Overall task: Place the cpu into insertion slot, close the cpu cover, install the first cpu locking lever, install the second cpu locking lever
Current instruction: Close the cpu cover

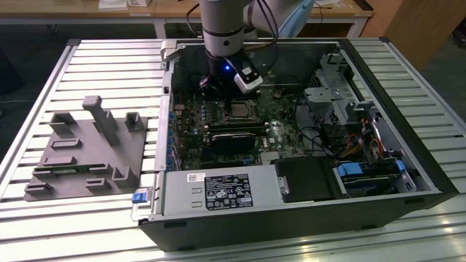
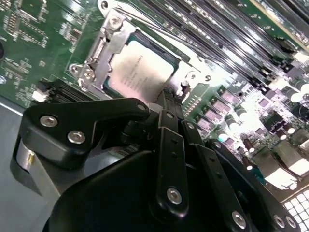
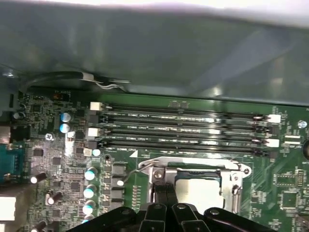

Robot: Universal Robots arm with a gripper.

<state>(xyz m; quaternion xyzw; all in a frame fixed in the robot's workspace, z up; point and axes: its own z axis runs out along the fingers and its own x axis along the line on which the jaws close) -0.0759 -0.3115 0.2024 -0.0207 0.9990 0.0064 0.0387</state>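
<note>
Silvery-grey cpu (image 2: 140, 70) lies flat in insertion slot (image 3: 190, 171) on green board (image 3: 285, 193), with cpu cover (image 2: 101, 53) down around its edges. Gripper (image 2: 168, 100) at socket rim, fingers (image 3: 159, 195) pressed together, nothing seen between them. Long black memory slots (image 3: 183, 128) run parallel to one cover side, just beside it. Capacitors (image 3: 90, 192) near another side. Case (image 1: 291, 232) walls hem board in. Grey fixture (image 1: 87, 147) well apart on tabletop (image 1: 109, 65).

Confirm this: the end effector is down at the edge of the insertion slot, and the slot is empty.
Wrong on one point: the insertion slot is not empty. Both wrist views show the cpu seated in it, its silvery top showing through the cpu cover. The end effector is at the slot's edge, as stated.
</note>
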